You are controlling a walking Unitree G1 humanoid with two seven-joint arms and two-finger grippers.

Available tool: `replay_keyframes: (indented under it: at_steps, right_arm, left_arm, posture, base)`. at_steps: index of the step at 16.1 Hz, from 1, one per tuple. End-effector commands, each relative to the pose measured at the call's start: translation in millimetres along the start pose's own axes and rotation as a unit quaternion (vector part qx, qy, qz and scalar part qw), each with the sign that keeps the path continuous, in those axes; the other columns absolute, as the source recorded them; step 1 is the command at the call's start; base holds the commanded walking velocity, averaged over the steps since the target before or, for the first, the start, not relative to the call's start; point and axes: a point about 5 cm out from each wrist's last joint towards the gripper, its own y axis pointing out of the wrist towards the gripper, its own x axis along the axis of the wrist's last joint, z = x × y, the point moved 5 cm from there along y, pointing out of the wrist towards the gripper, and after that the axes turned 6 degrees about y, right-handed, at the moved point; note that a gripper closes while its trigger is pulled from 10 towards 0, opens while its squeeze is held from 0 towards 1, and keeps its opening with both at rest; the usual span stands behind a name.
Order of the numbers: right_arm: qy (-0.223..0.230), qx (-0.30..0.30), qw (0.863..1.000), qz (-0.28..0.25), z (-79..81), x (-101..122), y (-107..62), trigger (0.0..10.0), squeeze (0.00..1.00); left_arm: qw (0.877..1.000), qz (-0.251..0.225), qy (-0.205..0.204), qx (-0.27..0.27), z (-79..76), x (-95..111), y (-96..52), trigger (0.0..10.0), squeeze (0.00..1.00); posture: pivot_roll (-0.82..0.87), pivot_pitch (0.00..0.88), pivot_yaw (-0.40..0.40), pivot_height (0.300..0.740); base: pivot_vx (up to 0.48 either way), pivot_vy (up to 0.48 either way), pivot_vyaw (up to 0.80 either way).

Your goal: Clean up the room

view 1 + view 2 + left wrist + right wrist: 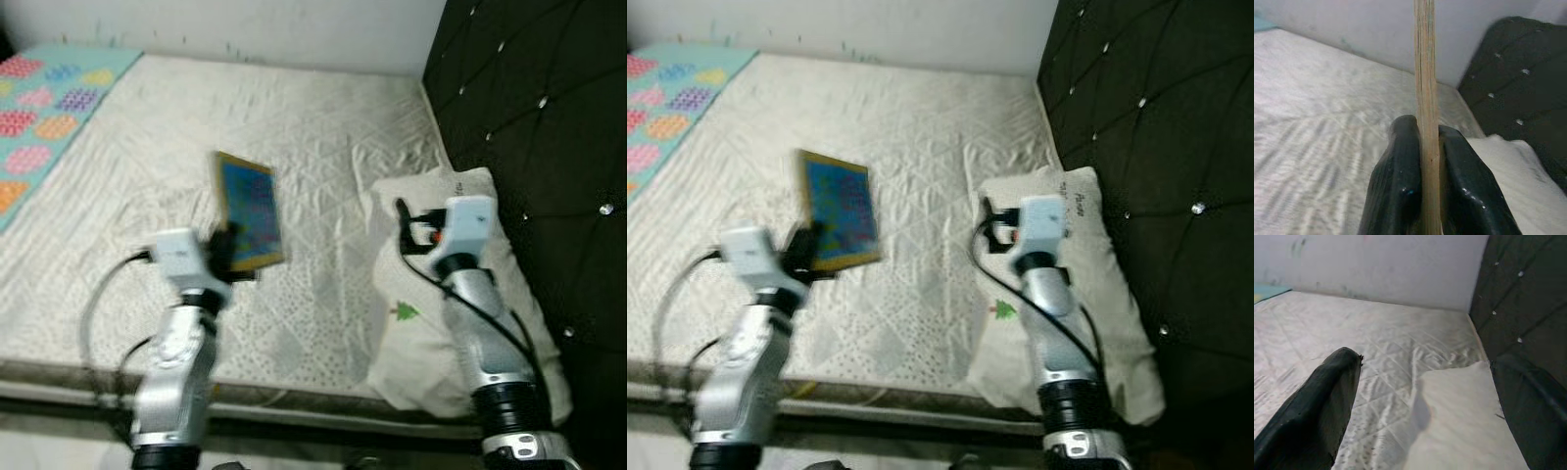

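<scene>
While my left gripper (231,253) had its jaws clamped on the board book (250,212), held above the bed (323,147), the thin-edge pinch could slip; my right gripper (404,227) hovered, jaws apart, over the pillow (431,362).

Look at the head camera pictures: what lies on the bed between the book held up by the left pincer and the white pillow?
Nothing but bare quilted mattress between the book and the pillow, seen in both eye views.
</scene>
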Motion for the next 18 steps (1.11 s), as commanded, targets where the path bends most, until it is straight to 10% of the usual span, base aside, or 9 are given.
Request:
replay_keyframes:
  at_steps: [1,8,18]
  right_arm:
    - [-0.002,0.007,1.0,-0.004,2.8,2,0.7,10.0,0.0]
    - [0.013,0.02,0.999,0.032,7.1,-13,-5.5,10.0,0.0]
    - [0.027,0.044,0.997,0.048,22.9,-24,-19.4,10.0,0.0]
  left_arm:
    - [1.0,-0.014,0.011,0.009,6.0,7,-1.5,10.0,0.0]
    - [0.994,0.099,-0.025,0.029,28.2,-32,-20.1,10.0,0.0]
    - [0.993,0.109,-0.025,0.043,39.0,-28,-31.6,10.0,0.0]
  posture:
    - [0.02,0.098,-0.06,0.74]
    - [0.04,0.145,-0.081,0.74]
    - [0.05,0.195,-0.058,0.74]
  base:
    - [0.0,0.0,0.0]
    - [0.0,0.0,0.0]
    - [0.0,0.0,0.0]
